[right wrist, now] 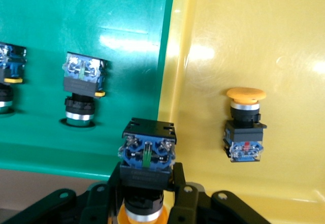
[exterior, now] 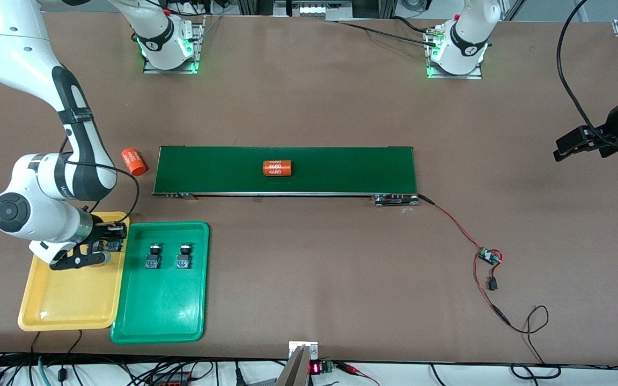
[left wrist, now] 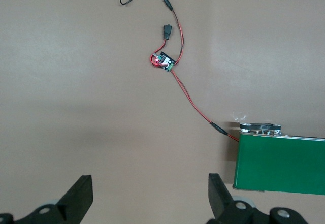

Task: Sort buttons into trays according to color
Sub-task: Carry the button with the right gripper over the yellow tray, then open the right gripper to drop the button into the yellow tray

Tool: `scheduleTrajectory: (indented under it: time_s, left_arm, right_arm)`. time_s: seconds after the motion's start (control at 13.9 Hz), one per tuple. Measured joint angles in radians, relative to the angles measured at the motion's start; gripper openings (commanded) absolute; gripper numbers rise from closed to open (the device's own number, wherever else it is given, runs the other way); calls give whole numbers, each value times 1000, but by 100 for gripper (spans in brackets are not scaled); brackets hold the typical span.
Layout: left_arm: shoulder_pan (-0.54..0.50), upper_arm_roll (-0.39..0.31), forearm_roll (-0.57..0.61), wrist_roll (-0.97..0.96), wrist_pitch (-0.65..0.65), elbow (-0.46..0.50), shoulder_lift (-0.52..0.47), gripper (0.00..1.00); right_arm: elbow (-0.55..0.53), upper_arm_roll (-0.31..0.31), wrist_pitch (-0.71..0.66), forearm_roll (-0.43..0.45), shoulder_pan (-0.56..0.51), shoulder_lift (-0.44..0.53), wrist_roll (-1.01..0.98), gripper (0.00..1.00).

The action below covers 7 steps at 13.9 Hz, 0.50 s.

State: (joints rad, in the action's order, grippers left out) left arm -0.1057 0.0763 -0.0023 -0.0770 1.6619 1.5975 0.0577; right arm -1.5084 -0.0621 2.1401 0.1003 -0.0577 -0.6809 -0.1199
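The orange cylinder lying on the dark green conveyor belt carries white print: "4680" can be read in the middle line, with the same number repeated in a line above and a line below it. A second orange cylinder, on the desk just off the belt's end toward the right arm's end, also bears white print, but it cannot be made out. No other text is readable.
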Motion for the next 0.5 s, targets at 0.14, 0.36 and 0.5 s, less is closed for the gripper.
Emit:
scheduleTrajectory:
  time_s: [0.14, 0.36, 0.5]
  left_arm:
    - [0, 0, 0, 0, 1, 0, 0, 100]
    - [2, 0, 0, 0, 2, 0, -1, 100]
    - [2, 0, 0, 0, 2, 0, -1, 100]
  right_arm:
    - [0, 1, 34, 0, -14, -17, -25, 22]
    - [0, 3, 70, 0, -42, -41, -66, 31]
    - [1, 3, 78, 0, -54, -46, -78, 68]
